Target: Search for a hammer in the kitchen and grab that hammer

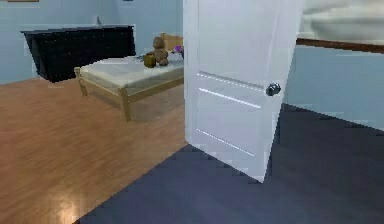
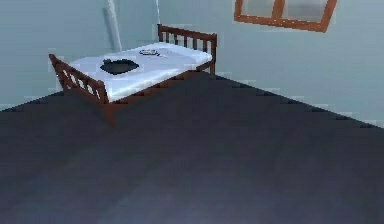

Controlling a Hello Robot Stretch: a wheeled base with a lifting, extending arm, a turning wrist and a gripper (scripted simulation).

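- Gripper state: whether the gripper stood wide or narrow could not be told.
- Where the hammer lay could not be told either. Both rooms looked like bedrooms, so I judged the kitchen lay elsewhere and the search was at an early stage.
- Ahead, a white panelled door (image 1: 235, 80) with a round metal knob (image 1: 273, 89) stood ajar in the middle of the forward view.
- Left of the door and farther off, a light wooden bed with a pale mattress (image 1: 130, 75) carried a brown teddy bear (image 1: 158, 52). A long black dresser (image 1: 80, 48) stood against the far wall behind it.
- To the arm's side, a dark red-brown slatted bed with a white mattress (image 2: 140, 70) stood far left, with a small black item (image 2: 120, 66) lying on it. An orange-framed window (image 2: 285, 12) sat high on the far right wall.
- Judgement on handling: a hammer would be stiff, hard and head-heavy, and not fragile. The handle close to the head seemed the best hold, to stop it tipping.
- Its heading was unknown. Its long axis would run along the handle, and the fingers should cross that axis.
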